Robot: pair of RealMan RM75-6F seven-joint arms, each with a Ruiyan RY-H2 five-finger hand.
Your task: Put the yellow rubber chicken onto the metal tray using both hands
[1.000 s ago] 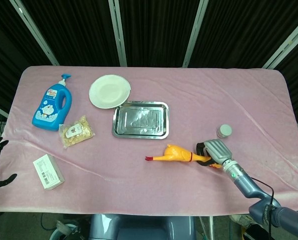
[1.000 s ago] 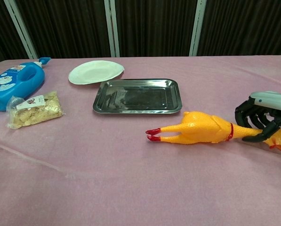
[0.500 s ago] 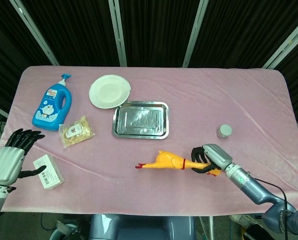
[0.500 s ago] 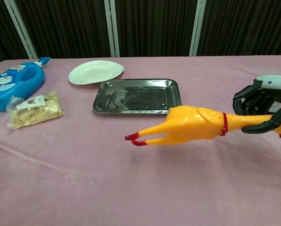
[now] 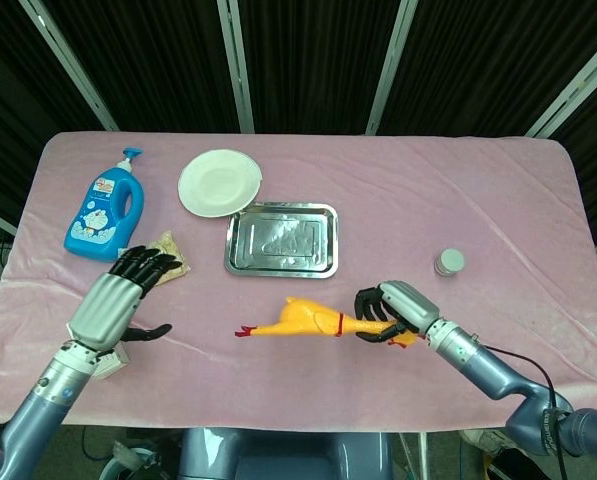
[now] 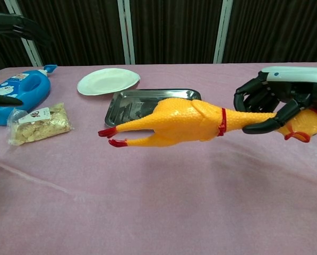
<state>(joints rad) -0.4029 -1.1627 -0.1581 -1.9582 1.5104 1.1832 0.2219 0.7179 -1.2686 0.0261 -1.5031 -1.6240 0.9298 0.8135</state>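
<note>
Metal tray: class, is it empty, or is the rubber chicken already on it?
Empty. The metal tray shows only its bare shiny bottom in the head view; the rubber chicken is held off the tray by the right hand.

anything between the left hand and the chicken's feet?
No. In the head view only bare pink cloth separates the left hand from the rubber chicken and its red feet.
</note>
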